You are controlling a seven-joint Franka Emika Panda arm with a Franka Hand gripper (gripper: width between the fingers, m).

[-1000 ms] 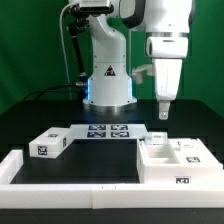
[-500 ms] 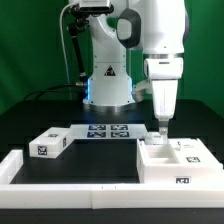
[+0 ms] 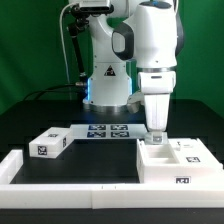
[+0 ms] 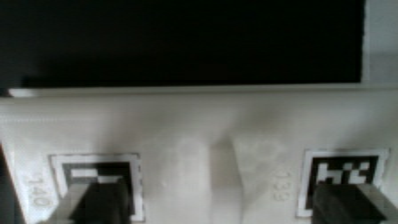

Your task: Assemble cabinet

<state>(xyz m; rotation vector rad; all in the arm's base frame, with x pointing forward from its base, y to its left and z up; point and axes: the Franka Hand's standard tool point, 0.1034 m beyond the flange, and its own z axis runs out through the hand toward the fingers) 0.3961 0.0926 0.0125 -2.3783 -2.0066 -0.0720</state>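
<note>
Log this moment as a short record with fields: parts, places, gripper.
big part: white plastic open box with square tags, at the exterior view's right
small part: white plastic block with a tag, at the exterior view's left, apart from the box
board: thin flat white marker board, between them, further back
gripper: two-finger gripper, open, low at the box's far rim; contact unclear

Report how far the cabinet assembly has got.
Done: a door looks fitted on the box. The block lies well apart from the box. In hand: the gripper hangs at the box's back edge, holding nothing. Left: apparently the rest of the joining, starting with a grasp.
</note>
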